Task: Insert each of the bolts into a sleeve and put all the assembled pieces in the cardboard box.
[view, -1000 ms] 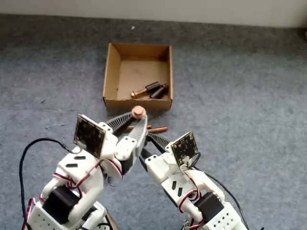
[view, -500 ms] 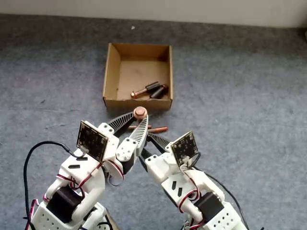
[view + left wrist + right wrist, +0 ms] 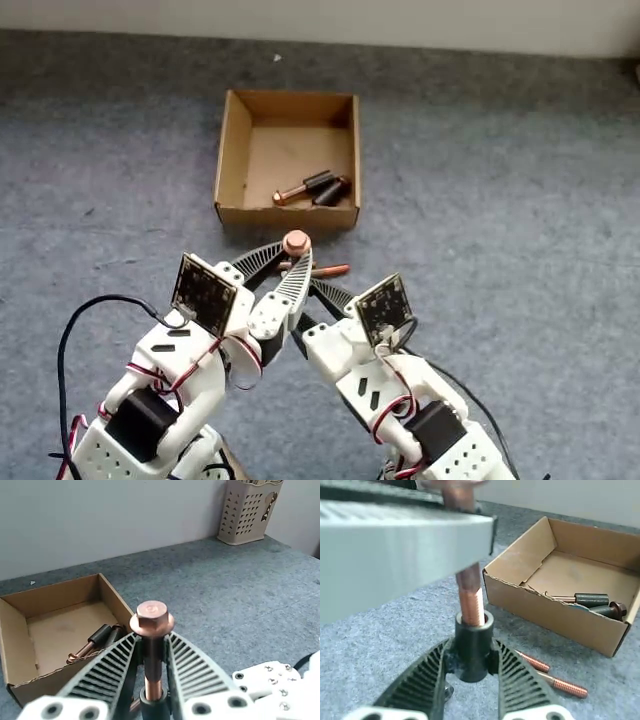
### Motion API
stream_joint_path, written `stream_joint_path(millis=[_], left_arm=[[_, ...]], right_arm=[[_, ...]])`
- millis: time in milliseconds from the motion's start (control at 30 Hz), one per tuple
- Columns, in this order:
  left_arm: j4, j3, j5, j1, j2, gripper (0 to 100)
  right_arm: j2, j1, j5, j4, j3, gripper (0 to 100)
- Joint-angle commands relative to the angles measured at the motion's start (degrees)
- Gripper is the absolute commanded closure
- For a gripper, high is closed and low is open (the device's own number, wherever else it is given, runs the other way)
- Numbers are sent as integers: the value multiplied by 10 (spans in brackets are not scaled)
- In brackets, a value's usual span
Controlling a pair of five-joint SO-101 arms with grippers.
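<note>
Carpet (image 3: 500,200), left pincer (image 3: 152,638) clamping bolt (image 3: 151,622), tip inside sleeve (image 3: 473,645) in right pincer (image 3: 471,651)

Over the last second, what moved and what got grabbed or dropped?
The left hand, shut on the bolt, shifted slightly toward the right arm and away from the cardboard box, keeping the bolt over the sleeve in the right hand. Nothing was grabbed or released. The right hand, box, assembled pieces and loose bolts stayed put.
</note>
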Motion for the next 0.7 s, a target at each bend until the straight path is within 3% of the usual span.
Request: stream_joint_path(millis=[0, 100, 267, 567, 667], left_arm=[[-10, 0, -7, -5, 0, 993], [-11, 11, -8, -6, 0, 979], [4, 19, -7, -8, 0, 855], [19, 8, -8, -10, 0, 845], [74, -29, -8, -10, 0, 825]], right_arm=[[-5, -2, 6, -13, 78, 995], [-5, -2, 6, -13, 78, 995], [-6, -2, 45, -15, 78, 995], [-6, -2, 66, -15, 80, 995], [-6, -1, 66, -15, 80, 995]])
